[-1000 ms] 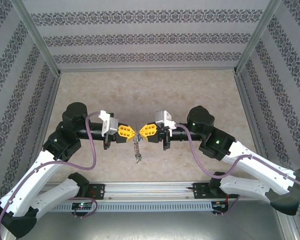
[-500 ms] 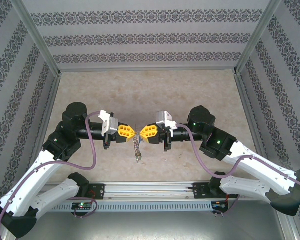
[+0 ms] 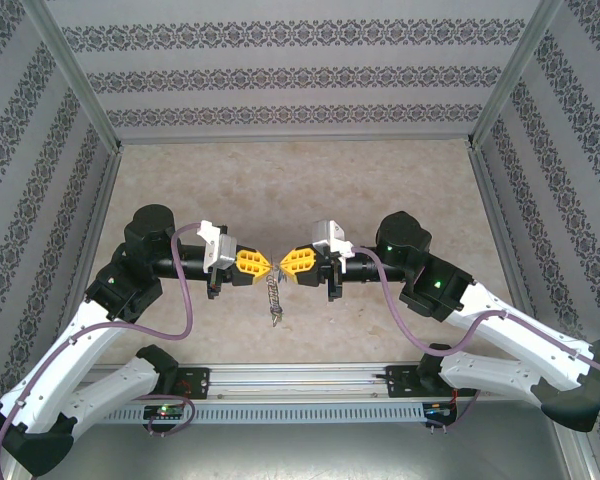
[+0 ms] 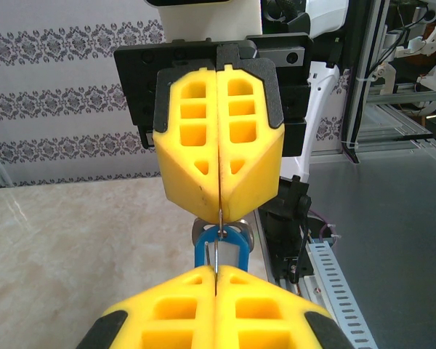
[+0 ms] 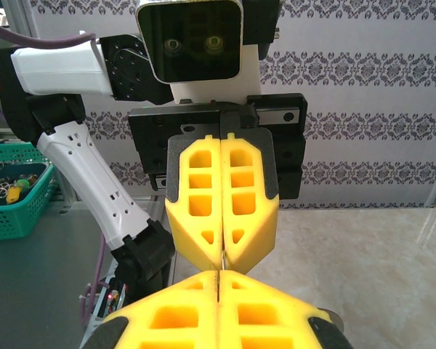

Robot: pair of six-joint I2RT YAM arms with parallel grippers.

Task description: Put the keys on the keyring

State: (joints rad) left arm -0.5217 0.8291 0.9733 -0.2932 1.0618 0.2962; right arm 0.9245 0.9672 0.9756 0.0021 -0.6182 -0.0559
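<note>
Left jaws pressed shut on metal ring, right jaws pinching grey keyring (image 4: 202, 231) (tips nearly touching)

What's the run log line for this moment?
left hand shut on metal ring | right hand shut on keyring | tips meeting above table

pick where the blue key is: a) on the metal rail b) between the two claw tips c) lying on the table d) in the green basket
b: the blue key sits where the shut left claw meets the right claw tip to tip.
</note>
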